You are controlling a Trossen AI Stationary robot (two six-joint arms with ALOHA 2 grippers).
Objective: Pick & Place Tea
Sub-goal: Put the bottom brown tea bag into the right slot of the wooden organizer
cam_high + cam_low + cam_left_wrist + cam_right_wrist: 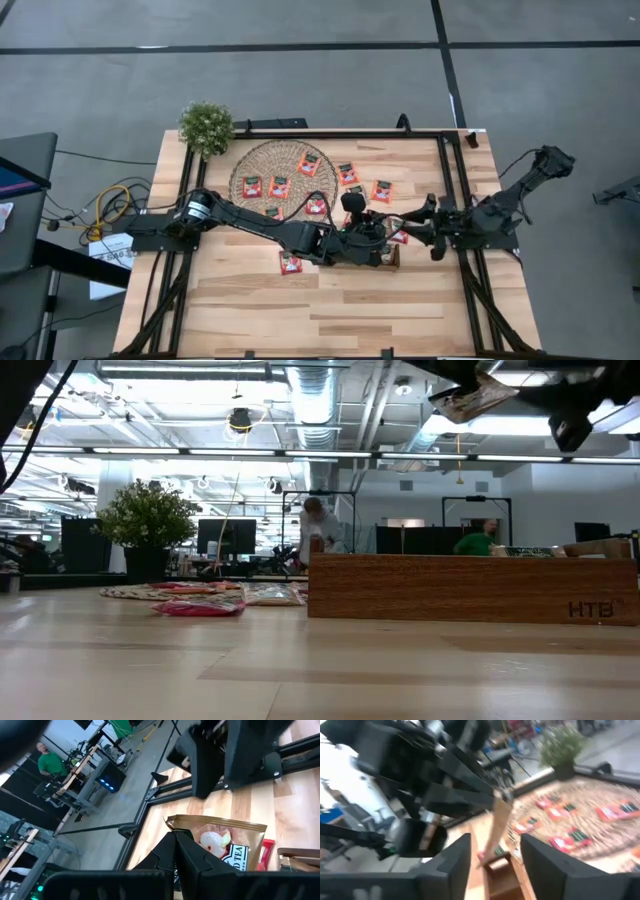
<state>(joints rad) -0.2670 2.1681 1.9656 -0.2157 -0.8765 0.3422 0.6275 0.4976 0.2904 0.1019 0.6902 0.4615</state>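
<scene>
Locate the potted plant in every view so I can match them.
High view: potted plant at the table's top-left corner.
Low view: at left, behind the woven mat.
Left wrist view: not in it.
Right wrist view: beyond the woven mat.
Shared landmark: the woven mat beside it.

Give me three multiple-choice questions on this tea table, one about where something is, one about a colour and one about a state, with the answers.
1. Where does the plant stand?
A) at the table's corner, by the mat
B) in the tray
C) beside the right arm's base

2. What colour are most sachets on the mat?
A) blue
B) red
C) black

3. How is the left pincer?
A) wide open, empty
B) shut on a brown sachet
C) shut, empty

Answers:
1 A: the high view shows it at the corner, next to the mat's rim.
2 B: red squares dot the mat.
3 B: the left wrist view shows the brown sachet pinched between its fingers.
</scene>
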